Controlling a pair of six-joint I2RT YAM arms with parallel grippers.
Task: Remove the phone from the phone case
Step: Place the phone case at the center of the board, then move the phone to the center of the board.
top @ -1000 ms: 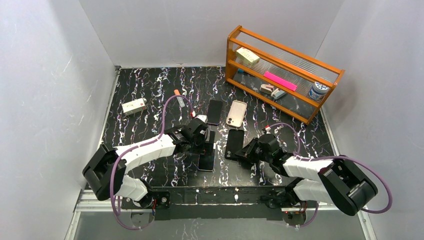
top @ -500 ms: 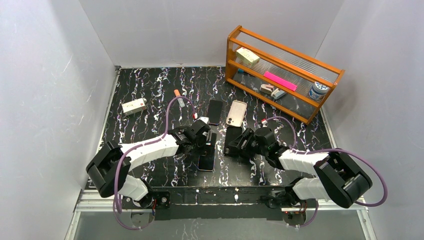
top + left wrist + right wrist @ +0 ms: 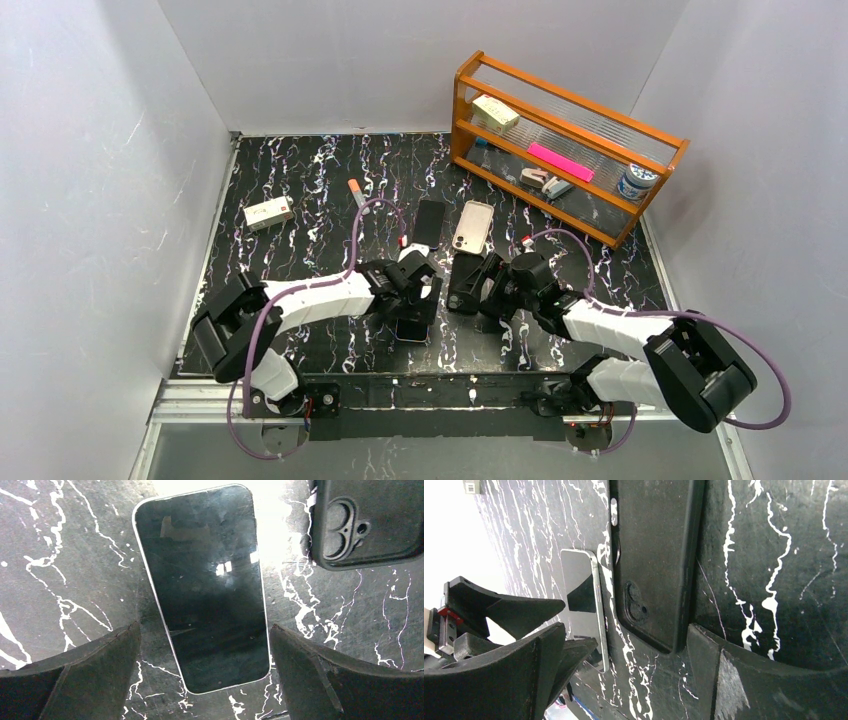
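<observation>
The phone (image 3: pixel 202 587) lies flat on the table, dark screen up, bare of any cover. My left gripper (image 3: pixel 204 630) hovers over its near end, open, one finger on each side and neither touching it. Just to its right lies the empty black phone case (image 3: pixel 370 520), its camera cut-out showing. In the right wrist view the phone case (image 3: pixel 656 555) lies flat, its near end between the wide-open fingers of my right gripper (image 3: pixel 624 640), and the phone (image 3: pixel 581 592) lies beside it. From above, both grippers (image 3: pixel 420 290) (image 3: pixel 478 285) sit side by side over phone (image 3: pixel 410 328) and case (image 3: pixel 462 285).
A black phone (image 3: pixel 430 222) and a cream phone (image 3: pixel 473 227) lie just beyond the grippers. A small box (image 3: pixel 268 212) and an orange marker (image 3: pixel 355 188) sit at the left. A wooden shelf (image 3: pixel 470 110) with small items stands at the back right.
My right gripper has opened from shut on the case, which now lies loose on the table, and it has risen a little. My left gripper has come down a little, over the phone.
</observation>
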